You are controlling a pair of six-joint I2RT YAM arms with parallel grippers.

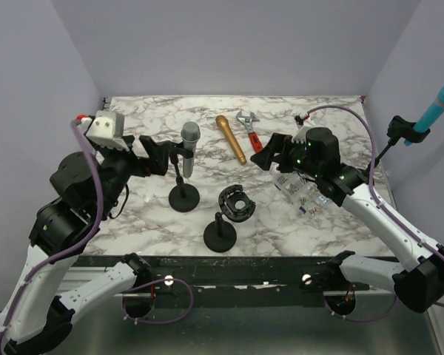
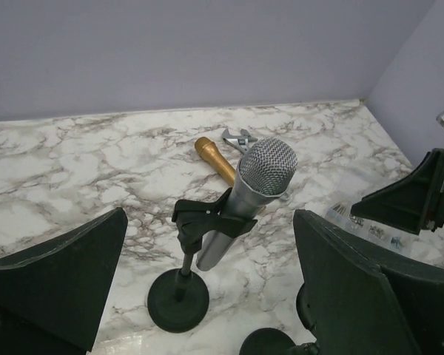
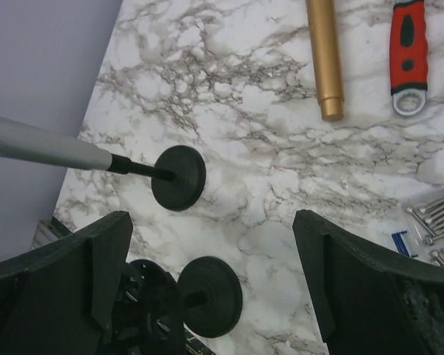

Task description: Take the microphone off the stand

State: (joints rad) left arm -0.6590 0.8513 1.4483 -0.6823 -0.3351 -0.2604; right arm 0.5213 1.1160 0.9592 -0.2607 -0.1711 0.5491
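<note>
- Top external view: the left hand [image 1: 161, 157], fingers apart, sits just left of the silver mesh-headed microphone [image 1: 189, 148]. The microphone is clipped in the black round-based stand [image 1: 183, 198] on the marble surface [image 1: 281, 222]. The right hand [image 1: 270, 155] is also spread and grips nothing.
- Left wrist view: the microphone leans in its clip [image 2: 207, 220], beyond the spread fingers [image 2: 59, 281].
- Right wrist view: a gold microphone [image 3: 325, 59] lies flat on the surface.

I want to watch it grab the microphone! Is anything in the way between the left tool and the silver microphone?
Nothing visible is. The left tool is open and faces the silver microphone, clipped in its stand, with only bare space between them. The gold microphone lies behind it.
</note>
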